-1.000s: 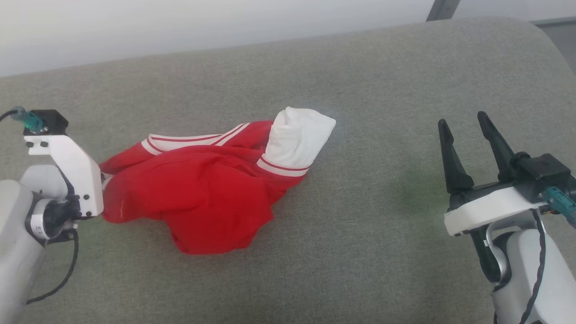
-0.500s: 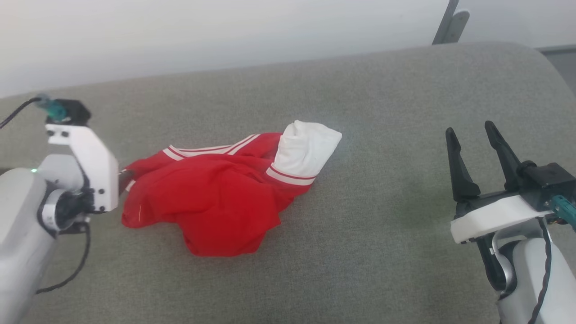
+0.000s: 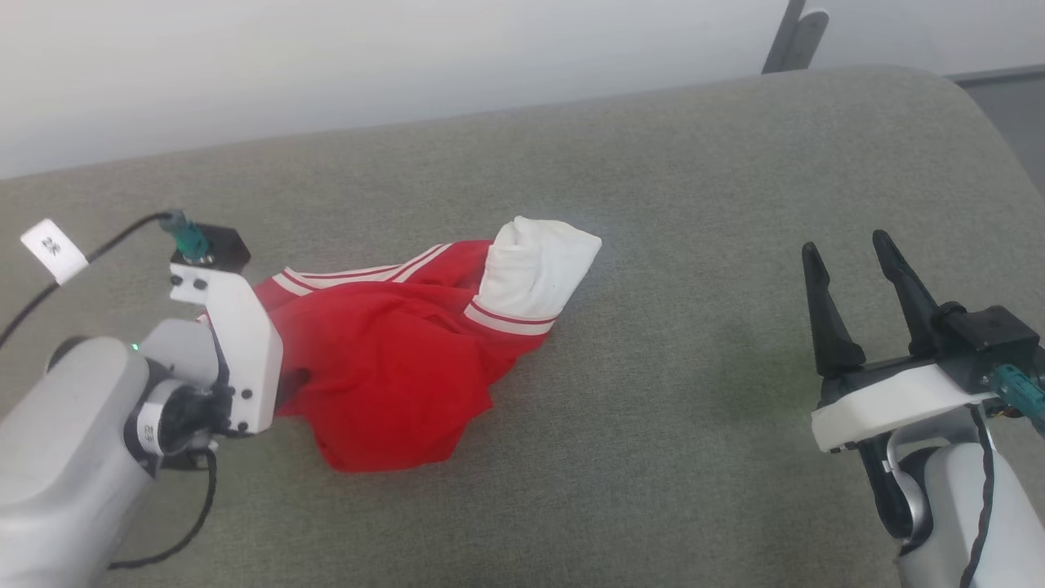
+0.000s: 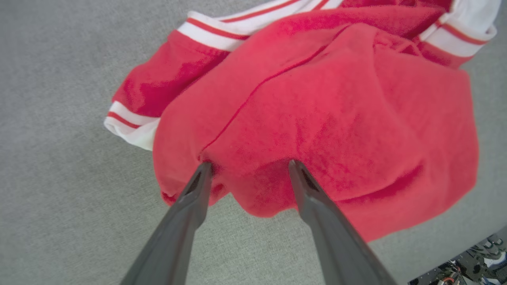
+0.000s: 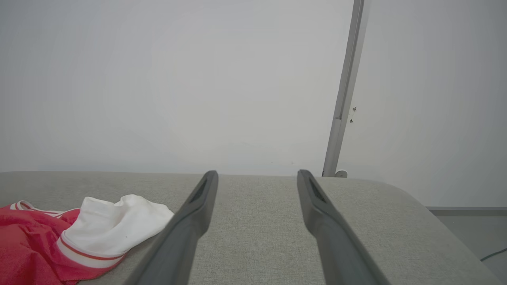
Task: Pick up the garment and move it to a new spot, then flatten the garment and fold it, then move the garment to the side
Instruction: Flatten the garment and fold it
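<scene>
The red garment (image 3: 384,359) lies crumpled mid-couch, its white lining turned out at the far right end and striped white trim along the back. In the left wrist view my left gripper (image 4: 249,163) is open, both fingertips above the garment's (image 4: 317,99) near red fold. The head view hides those fingers behind the white wrist plate (image 3: 241,351) at the garment's left end. My right gripper (image 3: 844,243) is open and holds nothing, well to the right of the garment. The right wrist view has this gripper (image 5: 257,173) above bare cushion, the garment (image 5: 23,245) at lower left.
The grey couch cushion (image 3: 694,392) spreads wide around the garment, its rounded corner at the far right. A pale wall runs behind it, with a metal post (image 3: 788,37) at the back right. A black cable (image 3: 49,278) trails from the left wrist.
The left arm has moved right, over the garment's left end, and that end is now mostly hidden. The head camera shifted a little. The right gripper holds its place.
</scene>
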You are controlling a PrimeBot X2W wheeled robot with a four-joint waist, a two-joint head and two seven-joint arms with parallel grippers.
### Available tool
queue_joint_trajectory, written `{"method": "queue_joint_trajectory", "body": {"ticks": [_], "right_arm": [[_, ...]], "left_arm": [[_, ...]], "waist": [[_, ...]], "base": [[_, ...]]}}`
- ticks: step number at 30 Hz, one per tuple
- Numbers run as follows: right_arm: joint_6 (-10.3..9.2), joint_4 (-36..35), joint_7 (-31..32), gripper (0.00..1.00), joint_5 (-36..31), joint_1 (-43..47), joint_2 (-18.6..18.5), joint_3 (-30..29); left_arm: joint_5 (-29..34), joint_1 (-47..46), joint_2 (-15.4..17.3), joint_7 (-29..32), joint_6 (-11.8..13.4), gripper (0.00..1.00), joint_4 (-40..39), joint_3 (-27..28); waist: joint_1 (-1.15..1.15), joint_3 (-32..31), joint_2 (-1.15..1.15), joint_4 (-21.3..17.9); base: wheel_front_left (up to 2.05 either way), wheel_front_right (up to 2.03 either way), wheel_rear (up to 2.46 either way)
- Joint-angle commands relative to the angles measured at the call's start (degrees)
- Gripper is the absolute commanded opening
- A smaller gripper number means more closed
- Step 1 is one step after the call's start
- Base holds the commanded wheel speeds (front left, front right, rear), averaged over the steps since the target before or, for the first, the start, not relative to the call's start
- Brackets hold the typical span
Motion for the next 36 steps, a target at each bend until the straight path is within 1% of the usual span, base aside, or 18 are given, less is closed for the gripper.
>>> {"method": "queue_joint_trajectory", "body": {"ticks": [1, 2, 3, 4, 5, 10, 13, 18, 22, 26, 28, 31, 35, 36], "right_arm": [[-0.09, -0.3, 0.0, 1.0, -0.1, 0.5, 0.3, 0.0], [-0.08, -0.3, 0.0, 1.0, 0.0, 0.6, 0.3, 0.1], [-0.08, -0.2, 0.0, 1.0, 0.0, 0.6, 0.3, 0.1], [-0.08, -0.2, 0.0, 1.0, 0.1, 0.5, 0.3, 0.1], [-0.08, -0.1, 0.0, 1.0, 0.1, 0.5, 0.3, 0.1], [-0.09, 0.0, -0.1, 1.0, 0.0, 0.9, 0.1, 0.0], [-0.08, 0.0, 0.2, 1.0, -0.2, 1.1, 0.0, -0.3], [-0.08, -0.3, 0.4, 1.0, -0.7, 1.5, 0.1, -0.7], [-0.08, -0.5, 0.8, 1.0, -0.8, 1.6, 0.3, -0.9], [-0.08, -0.5, 0.9, 1.0, -0.7, 1.4, 0.5, -0.9], [-0.08, -0.5, 0.8, 1.0, -0.5, 1.4, 0.6, -0.7], [-0.08, -0.3, 0.6, 1.0, -0.3, 1.5, 0.7, -0.9], [-0.08, -0.1, 0.5, 1.0, -0.1, 1.7, 0.9, -1.2], [-0.08, -0.1, 0.4, 1.0, 0.0, 1.6, 1.0, -1.3]], "left_arm": [[-0.3, 1.1, -0.1, 0.1, 0.3, 1.0, 0.1, 0.0], [-0.4, 1.3, -0.2, -0.3, 0.3, 0.74, 0.2, 0.0], [-0.5, 1.5, -0.4, -0.7, 0.1, 0.39, 0.4, 0.2], [-0.9, 1.8, -0.6, -0.9, 0.0, 0.08, 0.8, 0.4], [-1.1, 2.0, -0.7, -1.1, -0.1, 0.0, 1.1, 0.5], [-1.9, 1.4, -1.0, -1.8, -0.8, 0.0, 1.6, 0.9], [-2.3, 0.7, -1.1, -1.2, -1.1, 0.0, 0.0, 0.8], [-3.8, 1.3, -1.9, 0.5, -0.6, 0.0, -5.5, 0.9], [-6.4, 3.2, -2.9, 3.1, 0.4, 0.0, -11.8, 0.3], [-7.7, 5.2, -3.7, 5.1, 1.3, 0.0, -17.9, -0.9], [-7.3, 6.2, -3.6, 5.8, 1.4, 0.0, -20.3, -2.0], [-7.3, 8.2, -4.1, 6.3, 1.7, 0.0, -22.7, -3.7], [-6.5, 10.2, -4.3, 5.9, 1.7, 0.0, -23.3, -5.3], [-6.1, 10.7, -4.4, 5.7, 1.4, 0.0, -23.1, -5.8]], "waist": [[0.0, 0.3, 0.0, -0.3], [0.0, 0.4, 0.0, -0.5], [0.0, 0.5, 0.0, -0.6], [0.0, 0.5, 0.0, -0.7], [0.0, 0.6, 0.0, -0.8], [0.0, 0.4, 0.0, -0.8], [0.0, 0.1, 0.0, -0.5], [0.0, -0.5, 0.0, 0.3], [0.0, -1.0, 0.0, 0.8], [0.0, -1.1, 0.0, 1.0], [0.0, -1.1, 0.0, 1.0], [0.0, -0.9, 0.0, 0.7], [0.0, -0.6, 0.0, 0.5], [0.0, -0.4, 0.0, 0.5]], "base": [[0.0, 0.0, 0.0], [0.0, 0.0, 0.0], [0.0, 0.0, 0.0], [0.0, 0.0, 0.0], [0.0, 0.0, 0.0], [0.0, 0.0, 0.0], [0.0, 0.0, 0.0], [0.0, 0.0, 0.0], [0.0, 0.0, 0.0], [0.0, 0.0, 0.0], [0.0, 0.0, 0.0], [0.0, 0.0, 0.0], [0.0, 0.0, 0.0], [0.0, 0.0, 0.0]]}}
